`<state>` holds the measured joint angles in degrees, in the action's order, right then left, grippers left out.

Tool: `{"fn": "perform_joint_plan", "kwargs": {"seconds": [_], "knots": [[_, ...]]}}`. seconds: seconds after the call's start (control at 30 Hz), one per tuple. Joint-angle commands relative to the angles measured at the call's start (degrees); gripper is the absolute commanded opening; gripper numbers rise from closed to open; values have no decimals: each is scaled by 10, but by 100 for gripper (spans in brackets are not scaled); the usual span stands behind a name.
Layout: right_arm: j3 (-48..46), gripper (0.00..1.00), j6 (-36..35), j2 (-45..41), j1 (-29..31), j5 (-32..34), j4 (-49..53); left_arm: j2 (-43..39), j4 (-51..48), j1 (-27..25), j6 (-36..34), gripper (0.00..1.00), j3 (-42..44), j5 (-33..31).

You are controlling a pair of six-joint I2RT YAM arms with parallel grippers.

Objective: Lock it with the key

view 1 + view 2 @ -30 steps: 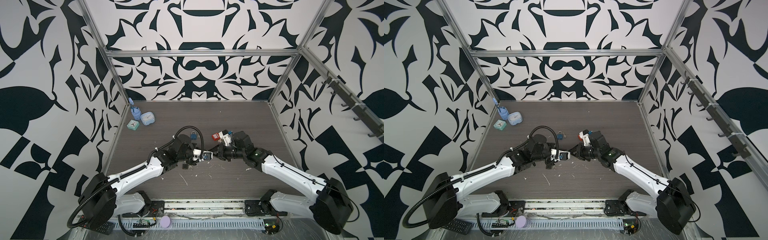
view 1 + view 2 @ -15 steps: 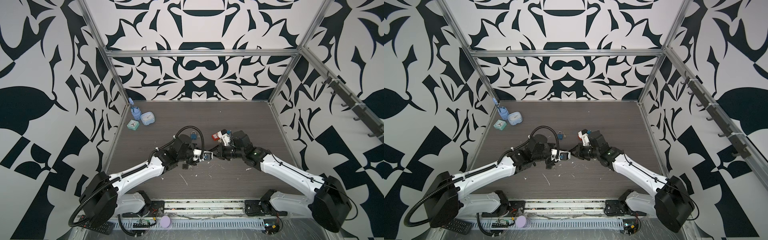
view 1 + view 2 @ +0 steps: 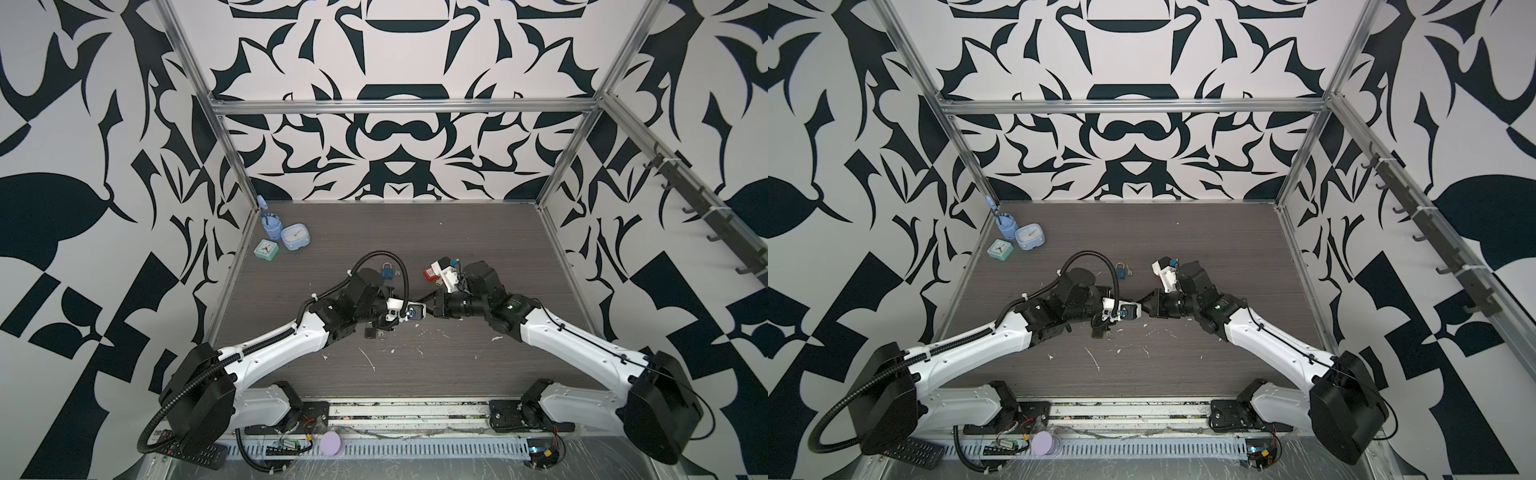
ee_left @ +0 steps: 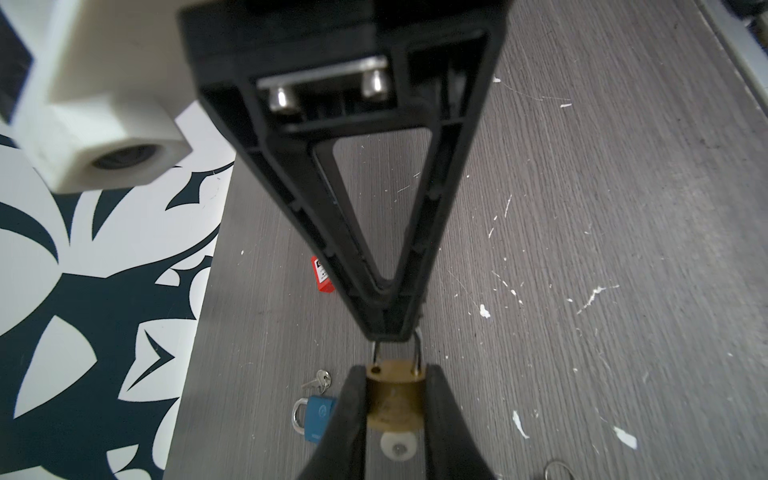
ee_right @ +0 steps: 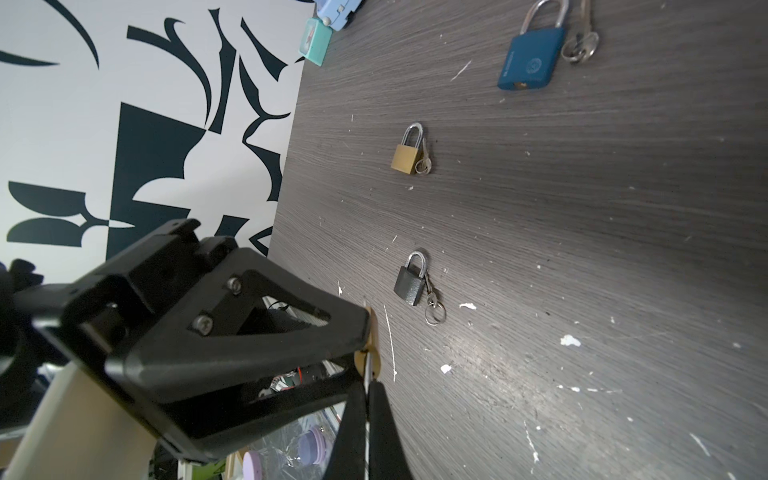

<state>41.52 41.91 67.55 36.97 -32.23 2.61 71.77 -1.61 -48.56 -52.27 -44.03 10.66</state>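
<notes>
Brass padlock (image 4: 395, 399): held off the table (image 4: 582, 208), body clamped by its narrow side edges by my left gripper (image 4: 394, 374). The jaws are closed as far as the body allows and the shackle (image 4: 417, 353) points away from the wrist. In both top views the lock sits where my two arms meet tip to tip, above the middle of the table.

Right gripper (image 5: 368, 395): jaws pinched together on the top of the shackle. A thin strip of bright metal shows between the pads in the right wrist view.

Shackle: one leg runs into the body. The other stands at its hole, but I cannot tell whether it is seated or just short of it.

Key: its round, pale head shows at the bottom end of this lock, between my left fingers.

Progress, as judged: lock picked up, steadied and braced between both grippers. Still to do: press the shackle home if it is up, and do the key work.

Lying on the table:
- blue padlock (image 5: 532, 58) with keys beside it
- grey padlock (image 5: 411, 282) with key and ring
- spare brass padlock (image 5: 407, 153) with key
- red padlock (image 4: 322, 274), partly hidden
</notes>
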Motion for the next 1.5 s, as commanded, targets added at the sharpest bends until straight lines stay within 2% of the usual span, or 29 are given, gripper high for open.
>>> {"fn": "perform_joint_plan", "kwargs": {"seconds": [0.0, 0.17, 1.0, 1.47], "knots": [[-10, 0, -60, -29, 6, -32, -23, 3, 3, -2, 2, 0, -19, 11], [-16, 0, -70, -34, 6, -30, -21, 3, 13, -2, 2, 0, -18, 11], [-34, 0, -32, 40, 7, -42, -74, 1, 78, -8, 1, 0, -28, 29], [-49, 0, -27, 63, 9, -40, -102, 7, 106, -19, 16, 0, -57, 70]]}}
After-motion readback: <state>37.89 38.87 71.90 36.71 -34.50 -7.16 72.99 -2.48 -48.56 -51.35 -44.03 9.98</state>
